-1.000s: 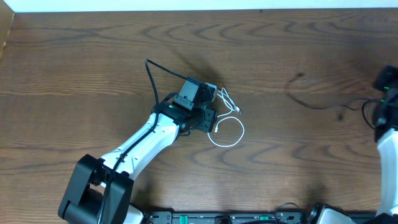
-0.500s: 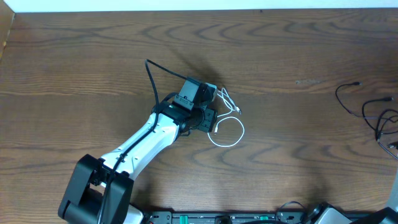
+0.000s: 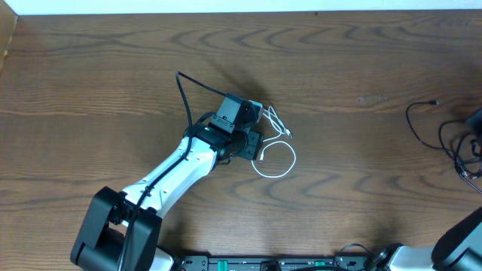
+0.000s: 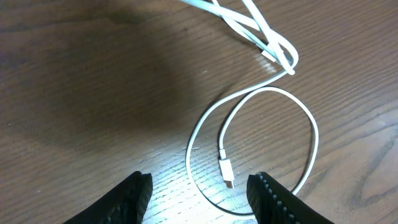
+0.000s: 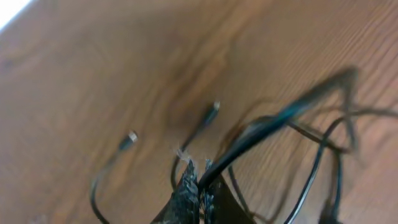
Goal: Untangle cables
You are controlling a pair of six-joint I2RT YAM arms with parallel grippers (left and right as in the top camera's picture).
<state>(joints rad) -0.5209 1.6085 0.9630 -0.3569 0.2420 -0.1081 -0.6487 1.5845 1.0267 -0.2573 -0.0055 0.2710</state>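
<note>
The white cable (image 3: 276, 159) lies on the table in a loose loop with a folded stretch above it. My left gripper (image 3: 256, 148) hovers at the loop's left side, open and empty. In the left wrist view the white cable (image 4: 311, 137) and its plug (image 4: 227, 173) lie between and ahead of the open fingers (image 4: 202, 198). The black cable (image 3: 431, 128) lies in loops at the far right. My right gripper (image 3: 474, 120) sits at the right edge. In the right wrist view its fingers (image 5: 199, 186) are shut on a strand of the black cable (image 5: 280, 118), with two plug ends (image 5: 211, 112) nearby.
The wooden table (image 3: 113, 60) fills the view. A thicker black wire (image 3: 182, 94) runs from the left arm up and to the left. The left arm's base (image 3: 113, 233) stands at the bottom left, and part of the right arm (image 3: 459, 241) shows at the bottom right.
The black cable has been dragged from right of centre to the table's right edge. The right gripper left the view and shows again at the right edge. The left arm and white cable have not moved.
</note>
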